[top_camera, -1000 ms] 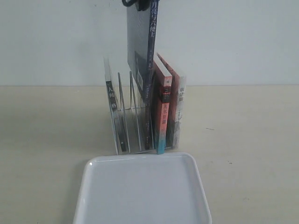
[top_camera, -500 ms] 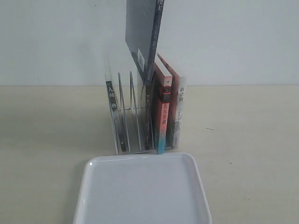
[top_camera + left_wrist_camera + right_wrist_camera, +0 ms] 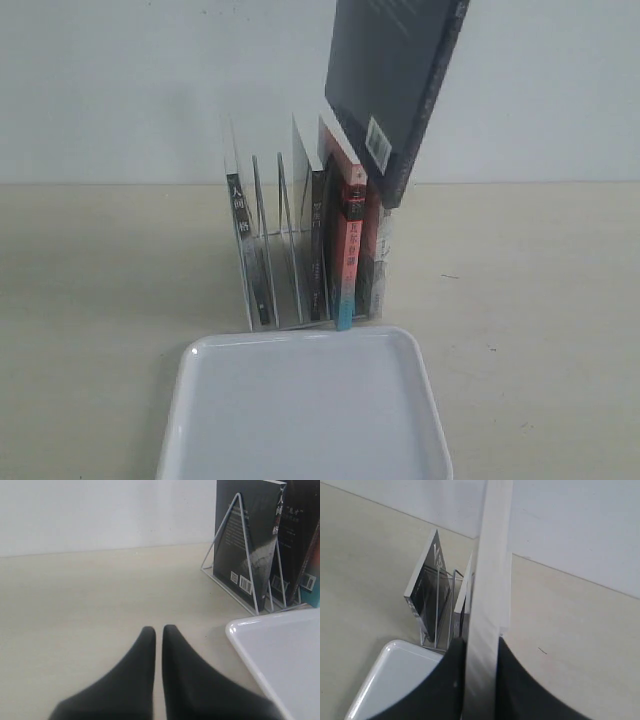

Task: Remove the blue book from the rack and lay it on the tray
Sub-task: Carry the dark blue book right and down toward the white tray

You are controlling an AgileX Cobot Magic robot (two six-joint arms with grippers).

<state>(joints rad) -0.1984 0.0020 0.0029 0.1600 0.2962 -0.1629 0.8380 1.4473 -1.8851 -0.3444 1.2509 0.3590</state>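
Note:
The blue book (image 3: 395,80) hangs in the air above the right end of the rack (image 3: 262,240), tilted with its top to the right. Its dark back and white barcode face the exterior camera. In the right wrist view my right gripper (image 3: 481,642) is shut on the blue book (image 3: 487,580), whose pale page edge runs up between the fingers. This gripper is out of the exterior view. The white tray (image 3: 300,420) lies just in front of the rack. My left gripper (image 3: 159,628) is shut on nothing, low over the table beside the tray's rim (image 3: 240,645).
A red-and-teal-spined book (image 3: 348,240) and black-spined books (image 3: 236,215) stand in the grey wire rack. The rack's dividers (image 3: 248,565) rise about as high as the books. A white wall runs behind the table.
The blue book has risen out of the rack, swung to the right and tilted. Its slot in the rack now stands open. The left gripper view has no earlier frame.

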